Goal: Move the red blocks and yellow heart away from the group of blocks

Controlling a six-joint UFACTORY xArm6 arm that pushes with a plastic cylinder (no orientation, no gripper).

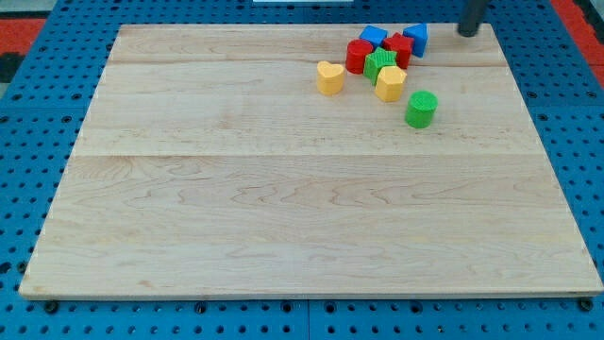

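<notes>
A cluster of blocks sits near the board's top, right of centre. A red cylinder [358, 56] and a red star-like block [399, 48] lie in it, with a green star block [379, 65] between them. A yellow heart [329, 77] lies at the cluster's left edge, just apart from the red cylinder. A yellow hexagon-like block [390, 83] lies below the green star. Two blue blocks [374, 37] [415, 38] sit at the cluster's top. A green cylinder [421, 109] stands apart at the lower right. My tip [467, 33] is at the view's top, right of the blue block, touching nothing.
The wooden board [283, 189] rests on a blue perforated table [28, 189]. The cluster lies close to the board's top edge.
</notes>
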